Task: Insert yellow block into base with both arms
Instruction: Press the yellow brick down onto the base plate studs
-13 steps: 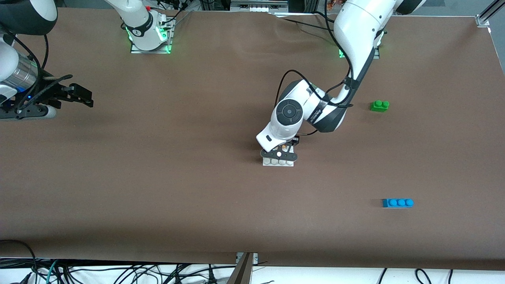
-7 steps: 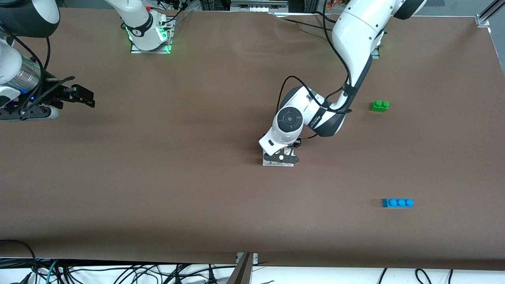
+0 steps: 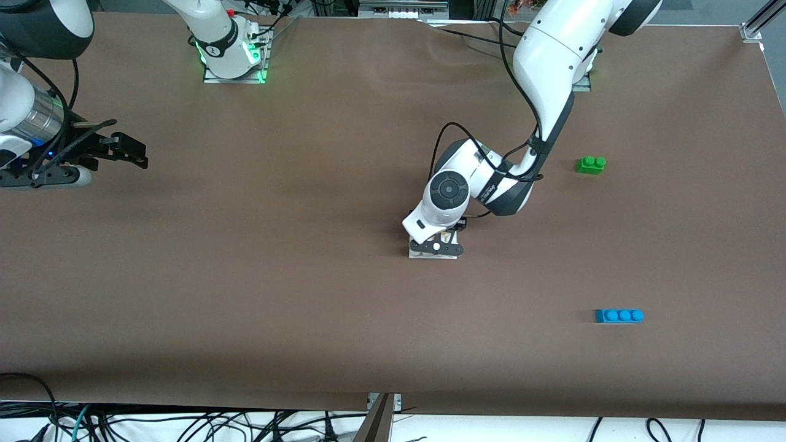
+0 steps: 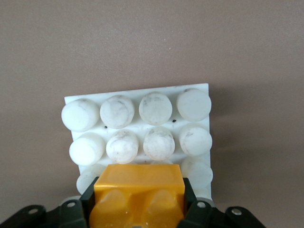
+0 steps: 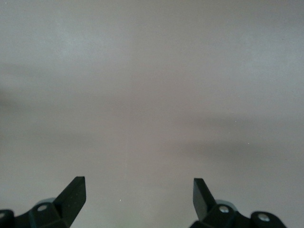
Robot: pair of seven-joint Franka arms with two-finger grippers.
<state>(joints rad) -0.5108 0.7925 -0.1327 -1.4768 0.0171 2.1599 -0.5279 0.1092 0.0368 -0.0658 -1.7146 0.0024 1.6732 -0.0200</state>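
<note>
Brown table (image 3: 245, 276), yellow block (image 4: 137, 194) over base (image 4: 137, 99).

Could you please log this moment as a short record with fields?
left end effector: shut on yellow block, low over the base
yellow block: over the base's studs, seating not visible
right end effector: open, holds nothing, waits at the right arm's end of the table
green brick: on table, untouched
blue brick: on table, nearer the camera than the green brick
</note>
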